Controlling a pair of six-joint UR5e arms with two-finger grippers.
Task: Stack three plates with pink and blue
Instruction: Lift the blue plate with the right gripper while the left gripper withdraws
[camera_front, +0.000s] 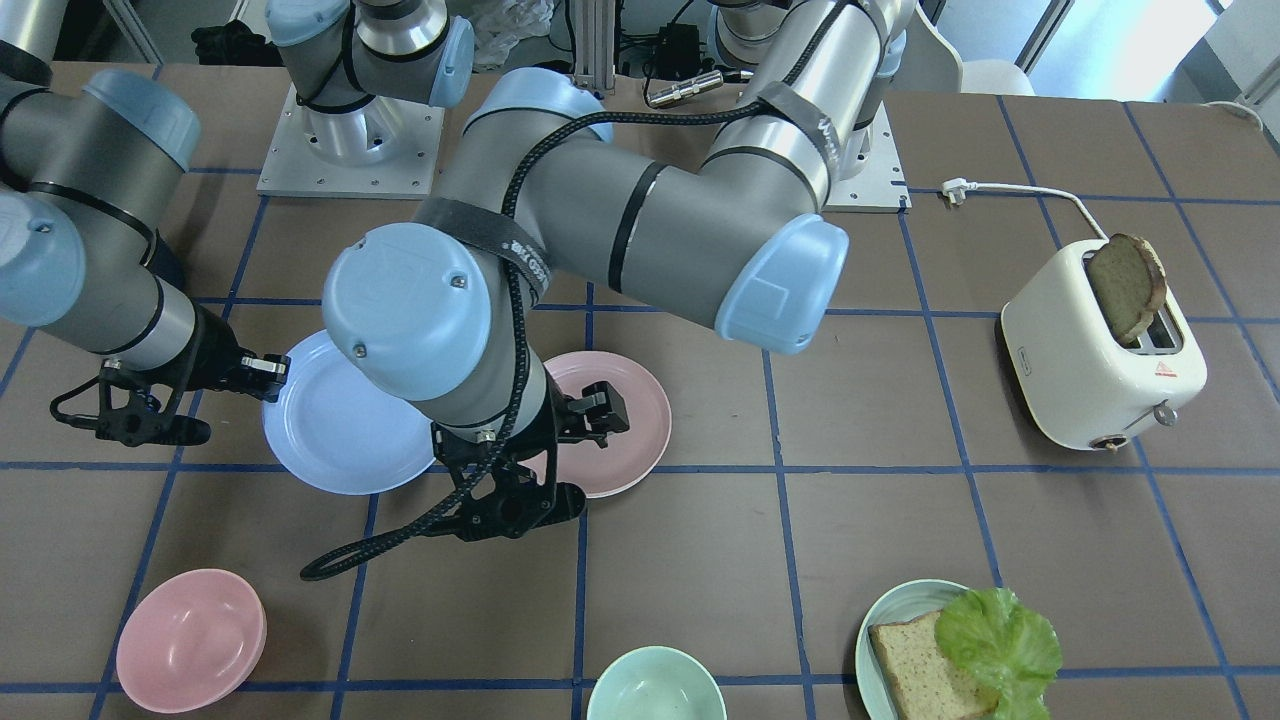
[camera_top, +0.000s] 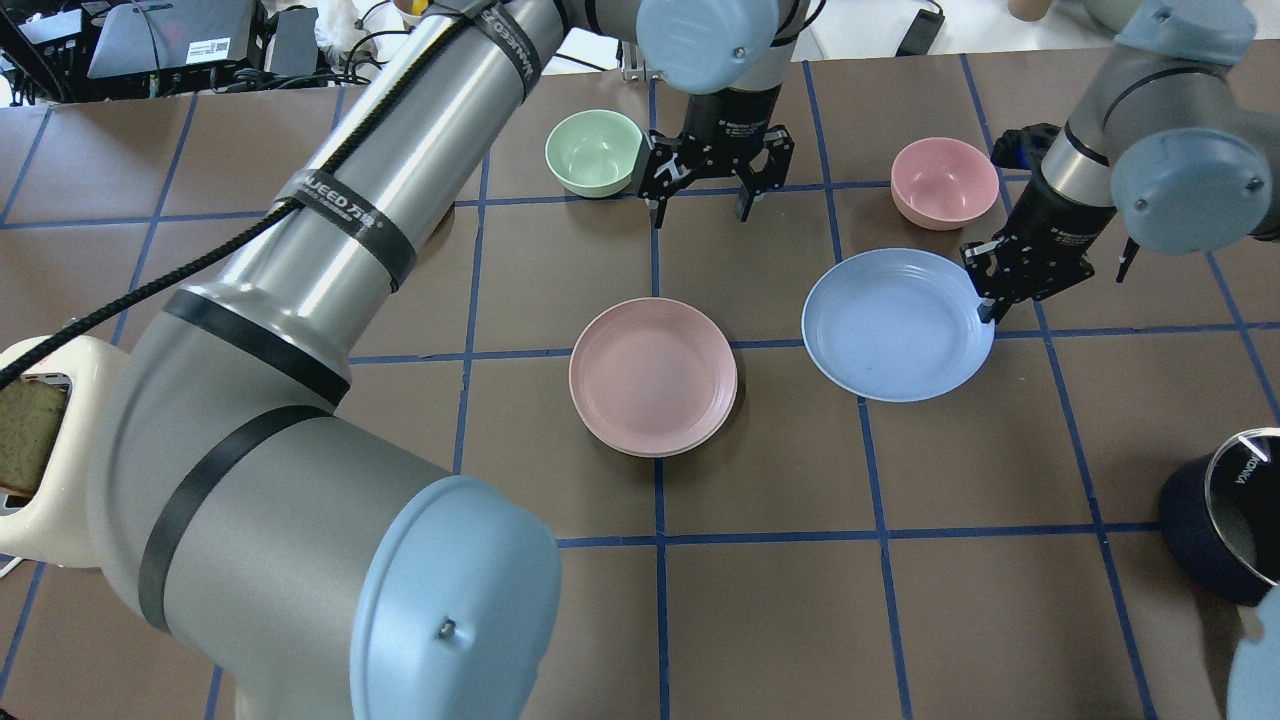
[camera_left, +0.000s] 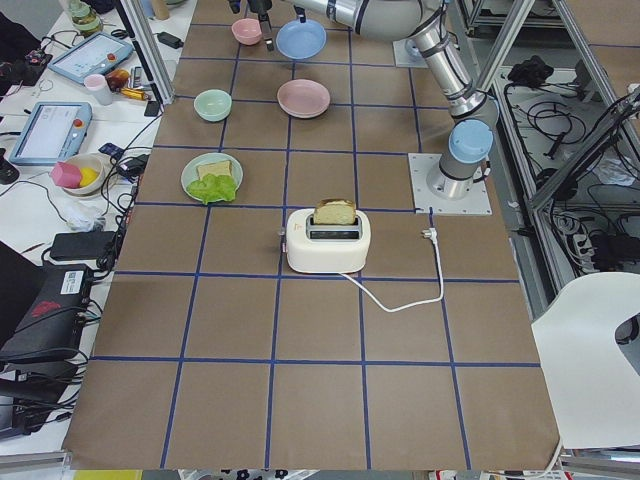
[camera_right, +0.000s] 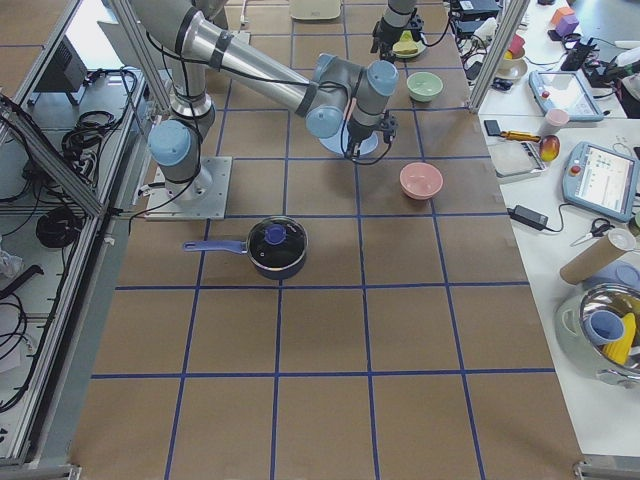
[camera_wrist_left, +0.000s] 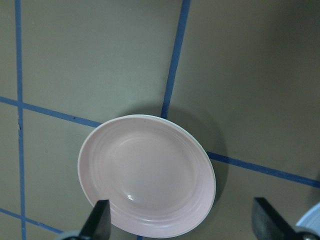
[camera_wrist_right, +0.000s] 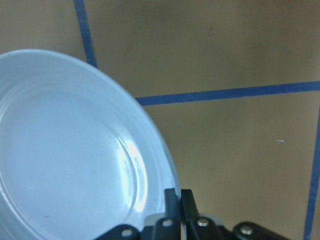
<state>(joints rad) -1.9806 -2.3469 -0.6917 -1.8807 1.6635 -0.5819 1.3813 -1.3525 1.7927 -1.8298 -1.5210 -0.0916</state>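
The light blue plate (camera_top: 895, 325) lies right of centre; my right gripper (camera_top: 985, 300) is shut on its near-right rim, as the right wrist view (camera_wrist_right: 180, 197) shows with the plate (camera_wrist_right: 65, 150) filling the left. The pale pink plate (camera_top: 652, 375) sits mid-table. A thin cream-white rim (camera_wrist_left: 213, 172) shows under it, so it seems to rest on the cream-white plate. My left gripper (camera_top: 700, 212) is open and empty, hovering beyond the pink plate (camera_wrist_left: 145, 175). In the front-facing view the blue plate (camera_front: 340, 425) and pink plate (camera_front: 630, 420) lie side by side.
A pink bowl (camera_top: 944, 182) stands just beyond the blue plate. A green bowl (camera_top: 593, 151) is left of my left gripper. A dark pot (camera_top: 1225, 515) is at the near right. A toaster (camera_front: 1100, 360) and a teal plate with bread and lettuce (camera_front: 900, 620) lie far to my left.
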